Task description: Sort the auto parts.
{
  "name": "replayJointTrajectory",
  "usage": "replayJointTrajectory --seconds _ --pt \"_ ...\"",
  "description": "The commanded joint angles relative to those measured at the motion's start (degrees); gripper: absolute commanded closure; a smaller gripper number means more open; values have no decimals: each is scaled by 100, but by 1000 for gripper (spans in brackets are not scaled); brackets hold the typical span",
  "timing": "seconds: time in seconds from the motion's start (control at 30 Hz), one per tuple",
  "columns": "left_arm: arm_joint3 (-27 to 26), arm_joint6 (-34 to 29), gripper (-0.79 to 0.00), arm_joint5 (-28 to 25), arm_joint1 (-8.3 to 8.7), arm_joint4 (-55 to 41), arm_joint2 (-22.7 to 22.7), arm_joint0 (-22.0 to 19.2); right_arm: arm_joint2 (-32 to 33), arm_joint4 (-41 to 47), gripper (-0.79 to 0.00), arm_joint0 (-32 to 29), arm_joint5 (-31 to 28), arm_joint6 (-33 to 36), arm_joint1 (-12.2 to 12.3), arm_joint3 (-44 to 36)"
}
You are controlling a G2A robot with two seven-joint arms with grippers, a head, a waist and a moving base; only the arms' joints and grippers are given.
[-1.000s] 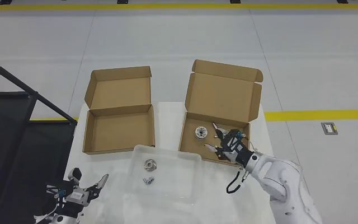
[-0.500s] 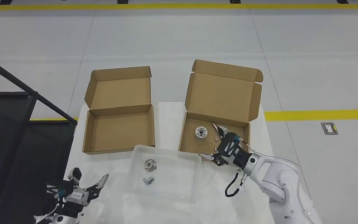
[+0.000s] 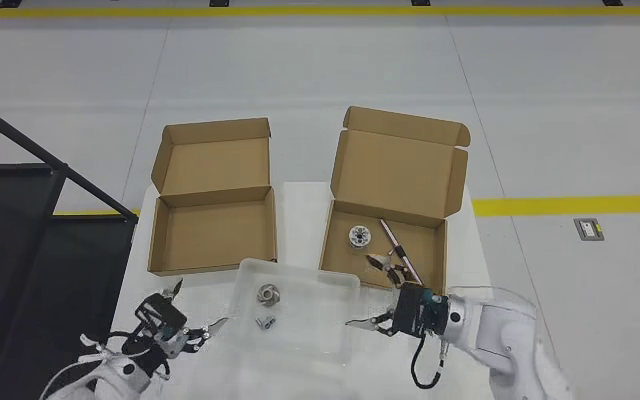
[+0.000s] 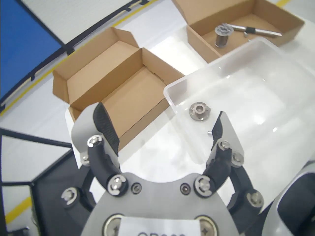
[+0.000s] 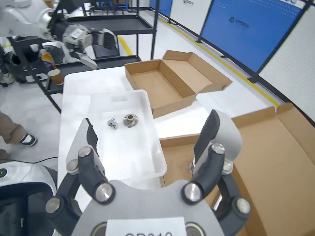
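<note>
Parts from above: flange (image 3: 266,294) and bracket (image 3: 265,322) lie in the tray (image 3: 300,266), with the left gripper (image 3: 195,308) and right gripper (image 3: 368,312) flanking it.

Left wrist: jaws apart, flange just ahead. The sliver by one finger is probably the bracket.

Right wrist: jaws apart near the tray's rim.

If both arms reach in together they may collide, or a finger may catch the wall and shove the tray.

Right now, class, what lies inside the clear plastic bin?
A round flanged metal hub and a small grey metal bracket lie apart on the floor of the clear plastic bin. Nothing covers them from above.
</note>
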Motion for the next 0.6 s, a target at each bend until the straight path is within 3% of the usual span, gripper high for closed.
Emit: replayJointTrajectory --seconds 0.0,0.13,0.57 --pt "-50 -259 -785 -584 52 332 122 -268 -196 -194 -785 10 19 -77 82 -114" --pt "-60 -857 -785 -1267 125 952 454 -782 -283 -450 -785 18 19 99 300 -215" --pt "-60 -857 -785 -1267 125 952 454 -782 -192 -422 -785 -16 19 203 324 -239"
